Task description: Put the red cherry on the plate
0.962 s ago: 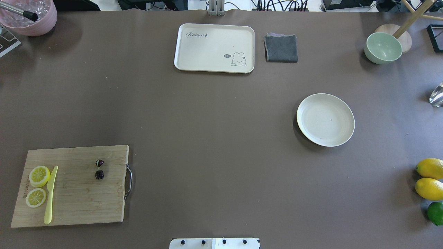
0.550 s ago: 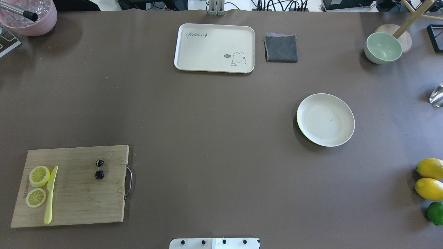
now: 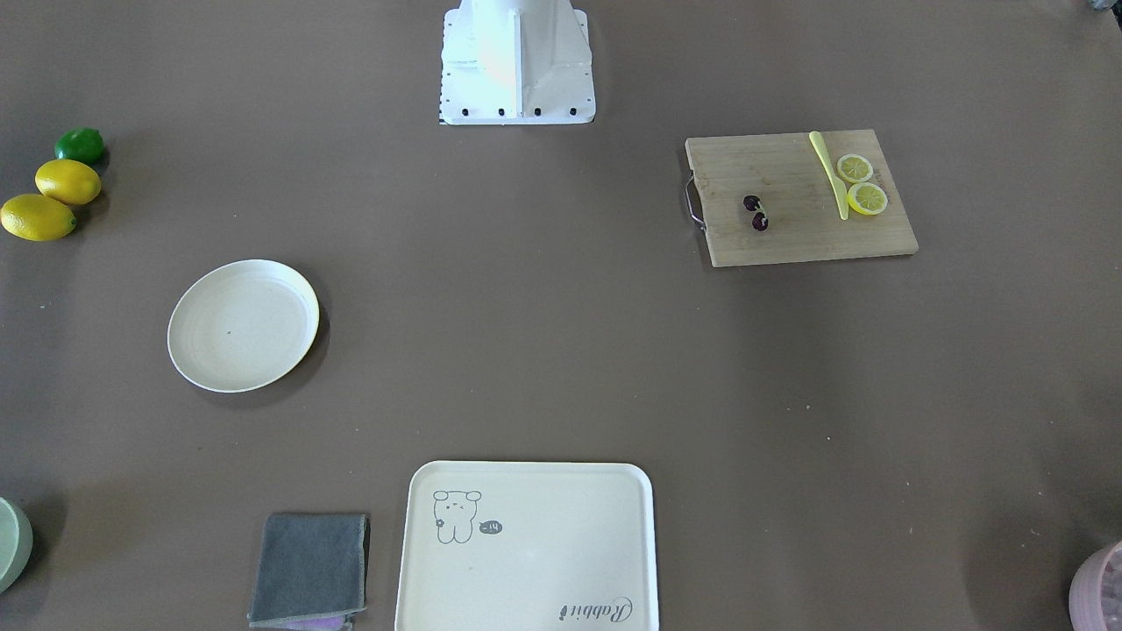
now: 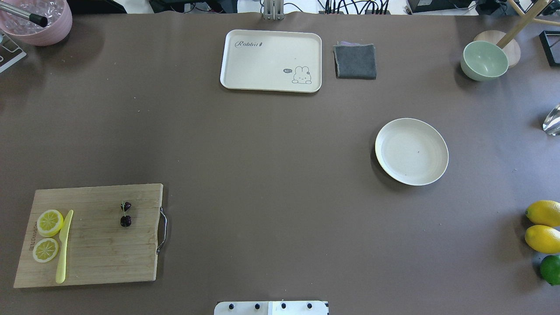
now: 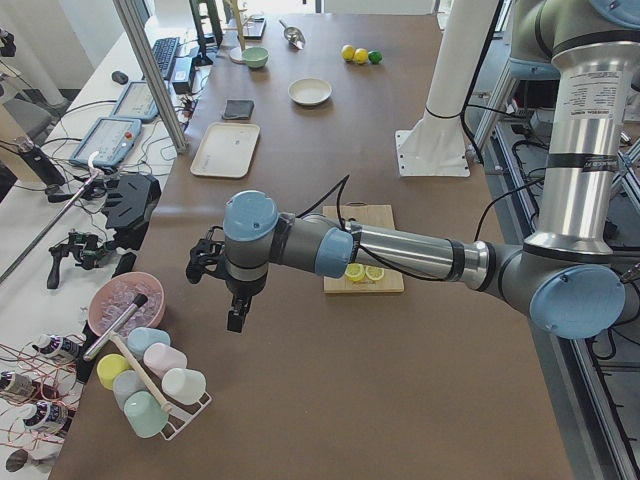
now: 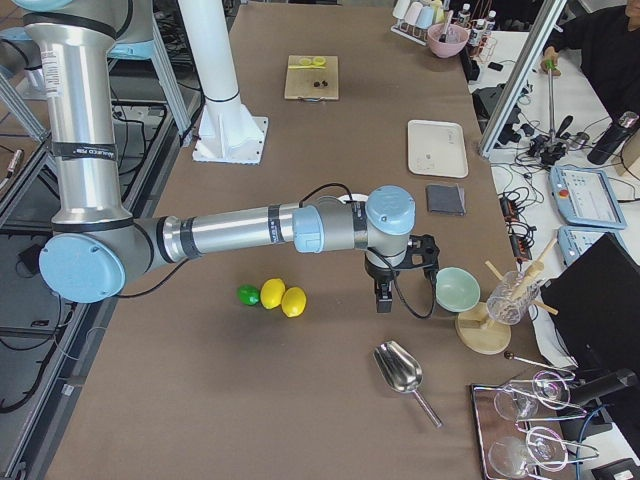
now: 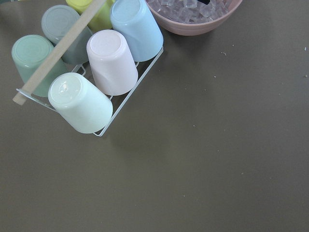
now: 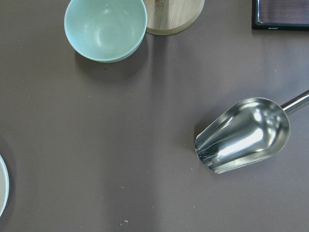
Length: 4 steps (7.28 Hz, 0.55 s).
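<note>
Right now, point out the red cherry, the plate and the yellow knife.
red cherry (image 4: pixel 125 221): overhead exterior view, its lower fruit.
plate (image 4: pixel 407 144): overhead exterior view, bare inner surface.
yellow knife (image 4: pixel 64 246): overhead exterior view, mid-length.

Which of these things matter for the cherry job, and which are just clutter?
Job: cherry, on the board; plate.
Clutter: lemon slices, knife, tray, cloth, green bowl, lemons, lime, scoop, cups, pink bowl.

Table (image 4: pixel 262 175) is covered with a matt brown sheet, paper-like. Cutting board (image 4: pixel 109 253) is seen as pale grained wood, fitted with a shiny metal handle (image 4: pixel 163 229). Plate (image 4: pixel 396 148) is finished matt. Cloth (image 4: pixel 355 61) is grey and napped. Scoop (image 8: pixel 244 135) is polished metal. Cups (image 7: pixel 111 63) are smooth plastic, semi-gloss.
</note>
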Each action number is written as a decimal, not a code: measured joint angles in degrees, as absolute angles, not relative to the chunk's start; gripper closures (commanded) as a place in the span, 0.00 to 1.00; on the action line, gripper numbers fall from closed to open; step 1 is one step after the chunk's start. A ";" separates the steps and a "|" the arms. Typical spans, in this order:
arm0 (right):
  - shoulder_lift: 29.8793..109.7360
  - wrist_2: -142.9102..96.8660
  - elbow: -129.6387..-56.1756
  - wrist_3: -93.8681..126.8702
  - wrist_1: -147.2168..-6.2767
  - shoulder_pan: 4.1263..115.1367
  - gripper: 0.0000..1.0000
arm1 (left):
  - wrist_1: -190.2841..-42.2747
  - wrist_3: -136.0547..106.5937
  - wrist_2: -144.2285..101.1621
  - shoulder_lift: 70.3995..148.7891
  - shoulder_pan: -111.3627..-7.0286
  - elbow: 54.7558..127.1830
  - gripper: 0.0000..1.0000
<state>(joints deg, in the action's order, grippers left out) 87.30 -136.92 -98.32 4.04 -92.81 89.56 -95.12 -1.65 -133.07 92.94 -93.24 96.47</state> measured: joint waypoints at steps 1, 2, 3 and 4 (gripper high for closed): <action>87.32 -136.95 -98.39 4.04 -92.81 89.56 0.00 | -95.10 -1.59 -133.07 92.90 -93.25 96.48 0.02; 87.34 -136.99 -98.41 4.03 -92.79 89.56 0.00 | -95.08 -1.52 -133.07 92.87 -93.24 96.54 0.02; 87.47 -137.03 -98.49 3.97 -92.76 89.56 0.00 | -95.08 -1.43 -133.07 92.88 -93.23 96.60 0.02; 87.63 -137.07 -98.62 3.91 -92.74 89.56 0.00 | -95.14 -1.32 -133.04 92.89 -93.21 96.57 0.02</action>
